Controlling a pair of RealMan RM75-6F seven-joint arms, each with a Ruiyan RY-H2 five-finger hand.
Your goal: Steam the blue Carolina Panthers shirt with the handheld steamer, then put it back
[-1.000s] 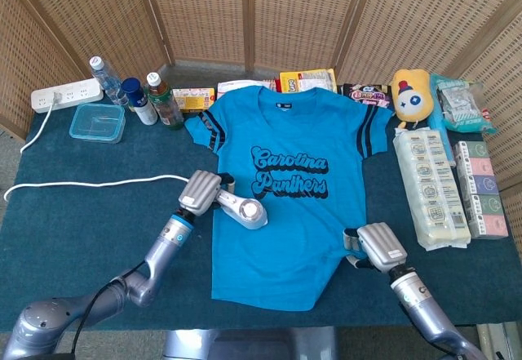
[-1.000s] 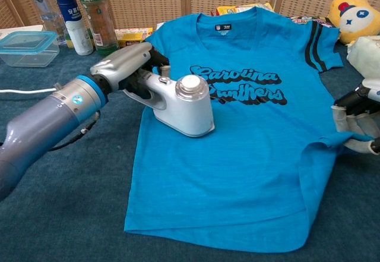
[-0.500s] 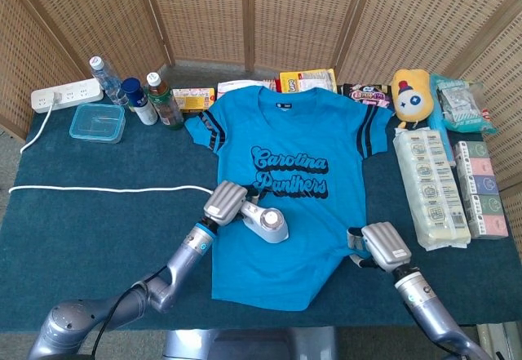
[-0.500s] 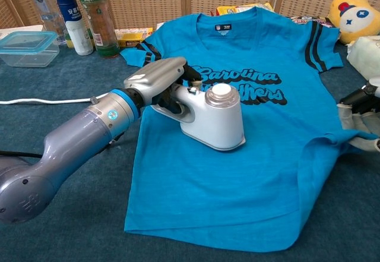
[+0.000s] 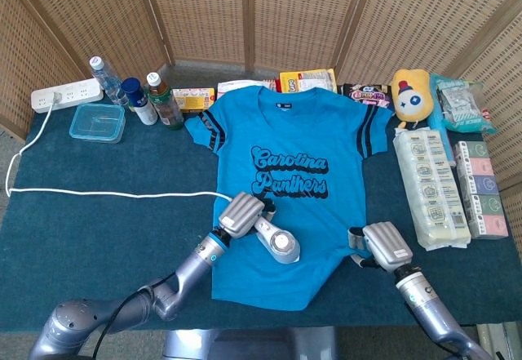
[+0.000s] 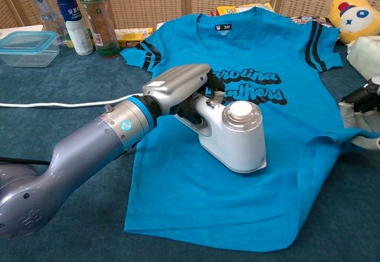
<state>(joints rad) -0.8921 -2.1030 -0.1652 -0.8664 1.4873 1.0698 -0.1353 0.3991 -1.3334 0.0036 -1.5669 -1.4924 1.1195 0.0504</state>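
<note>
Silver-white, the handheld steamer now sits lower on the blue Carolina Panthers shirt than a moment ago: it has slid from the left edge by the lettering down onto the plain fabric below the print, toward the middle of the shirt. The left hand grips its handle, fingers wrapped round it, and the arm has reached further across the table with it. The white cord has pulled straighter across the dark blue tablecloth.

The right hand has barely shifted; it pinches the shirt's lower right edge, where the cloth is bunched up against it.

The shirt lies flat, collar away from the robot, hem near the table's front edge. To its left the cloth is bare up to the clear box and bottles. On the right, stacked packets stand just beyond the right hand, and snacks and a yellow plush toy line the back edge.
</note>
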